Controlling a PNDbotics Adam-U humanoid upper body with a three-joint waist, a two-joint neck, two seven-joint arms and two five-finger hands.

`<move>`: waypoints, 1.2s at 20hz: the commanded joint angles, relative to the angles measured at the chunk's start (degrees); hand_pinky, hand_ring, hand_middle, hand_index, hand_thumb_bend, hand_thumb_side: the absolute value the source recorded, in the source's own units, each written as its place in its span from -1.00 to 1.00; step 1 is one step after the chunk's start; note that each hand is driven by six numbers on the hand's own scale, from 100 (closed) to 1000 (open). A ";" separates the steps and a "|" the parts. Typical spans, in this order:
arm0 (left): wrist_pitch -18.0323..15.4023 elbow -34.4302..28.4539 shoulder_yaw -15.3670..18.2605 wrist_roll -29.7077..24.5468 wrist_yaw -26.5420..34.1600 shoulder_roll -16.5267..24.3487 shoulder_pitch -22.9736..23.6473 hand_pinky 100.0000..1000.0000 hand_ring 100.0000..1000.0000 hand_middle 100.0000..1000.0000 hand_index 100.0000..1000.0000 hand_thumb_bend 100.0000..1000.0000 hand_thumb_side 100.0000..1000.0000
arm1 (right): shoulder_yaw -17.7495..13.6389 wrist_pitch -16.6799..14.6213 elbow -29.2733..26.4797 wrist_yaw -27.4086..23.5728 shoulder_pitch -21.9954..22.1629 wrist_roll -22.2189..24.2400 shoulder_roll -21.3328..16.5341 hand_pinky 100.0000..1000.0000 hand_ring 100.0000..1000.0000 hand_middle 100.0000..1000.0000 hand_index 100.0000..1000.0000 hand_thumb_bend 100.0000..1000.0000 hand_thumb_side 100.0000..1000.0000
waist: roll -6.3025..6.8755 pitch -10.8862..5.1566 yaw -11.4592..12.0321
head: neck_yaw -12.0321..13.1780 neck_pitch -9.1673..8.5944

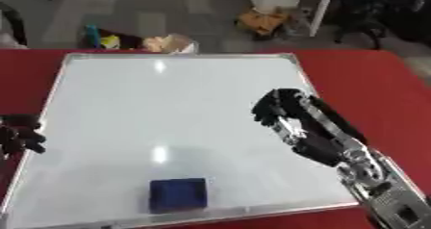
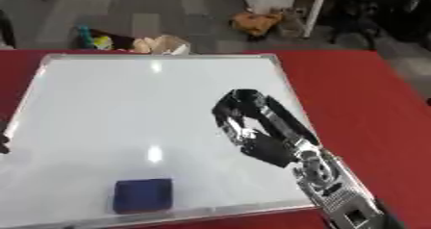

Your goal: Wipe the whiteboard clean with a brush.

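Red table [image 1: 370, 74] fills the scene, and a big whiteboard [image 1: 168, 108] with a silver frame lies flat on it, taking up most of the view. Now to the right robot hand [image 1: 282, 112]: it comes in from about 5 o'clock, black with a silver wrist, and hangs over the board's right side near 3 o'clock. Its fingers [image 2: 229, 108] are curled downward and inward, clenched on nothing that can be seen, and whether the fingertips touch the board cannot be told. No brush in that hand!

Out from there, down toward 6 o'clock on the board, sits the brush [image 1: 178, 193], a dark blue square block, lying flat on the white surface just inside the lower frame edge. It is well apart from the right robot hand, with bare board between them. The board surface looks white, with two bright light reflections on it, one near 12 o'clock and one near the centre.

Over at 9 o'clock, the left robot hand [image 1: 20, 134] shows at the left edge, resting beside the board's left frame. Only dark fingers are visible, and whether they are curled or straight cannot be told.

Beyond the table, at 12 o'clock, is grey floor [image 1: 143, 11] with some clutter: a cardboard box [image 1: 262, 20] and a small heap of coloured things [image 1: 139, 40] just behind the board's far edge.
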 commanded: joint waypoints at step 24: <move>0.12 -0.90 -0.30 -0.24 -0.03 0.39 -0.73 -0.14 -0.03 0.03 0.25 0.25 0.84 | 9.22 -5.06 -1.24 18.74 -7.45 13.65 -3.06 0.18 0.26 0.19 -0.76 -1.00 -0.33 | 0.32 -0.77 1.01 | -1.28 -0.25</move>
